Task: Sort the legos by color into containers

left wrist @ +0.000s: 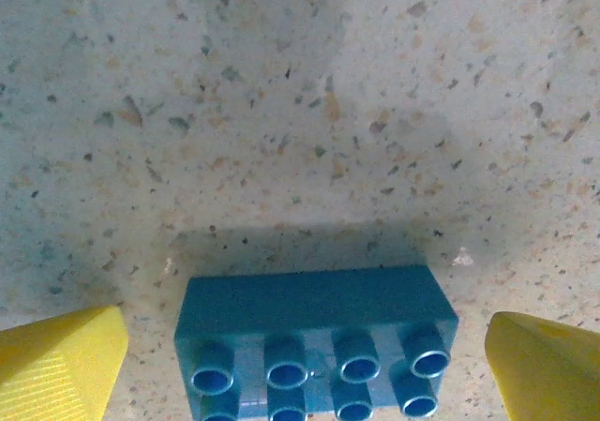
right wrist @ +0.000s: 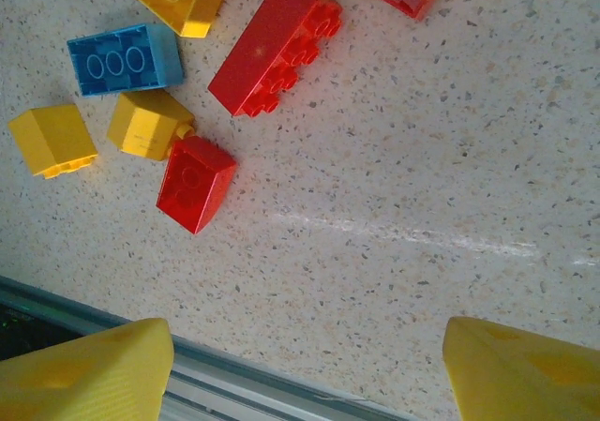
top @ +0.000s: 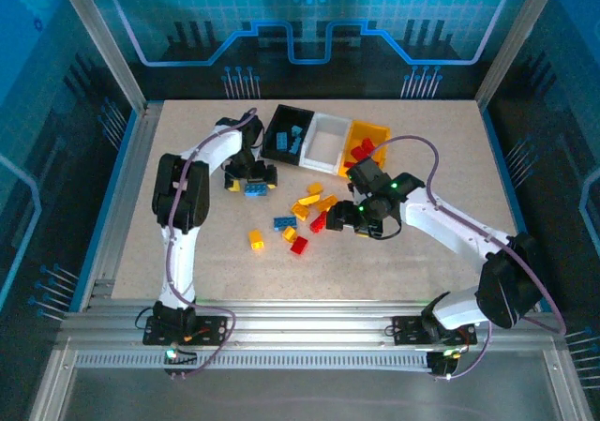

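Three joined bins stand at the back: black (top: 278, 132) with blue bricks (top: 296, 141) in it, white (top: 323, 144), and yellow-orange (top: 379, 132) with red bricks (top: 364, 149) in it. My left gripper (top: 253, 179) is open and low over a blue eight-stud brick (left wrist: 314, 341), which lies on the table between the yellow fingertips (left wrist: 61, 360). My right gripper (top: 352, 217) is open beside the loose pile, with bare table between its fingertips (right wrist: 525, 374). Near it lie a small red brick (right wrist: 195, 184), a long red brick (right wrist: 275, 44), a blue brick (right wrist: 124, 58) and yellow bricks (right wrist: 148, 124).
More loose bricks are scattered mid-table: a yellow one (top: 256, 240), a red one (top: 299, 245), a blue one (top: 283, 222), orange ones (top: 309, 199). The table's metal edge rail (right wrist: 234, 374) runs just under my right gripper in the right wrist view. Aluminium frame posts (top: 103, 37) bound the table.
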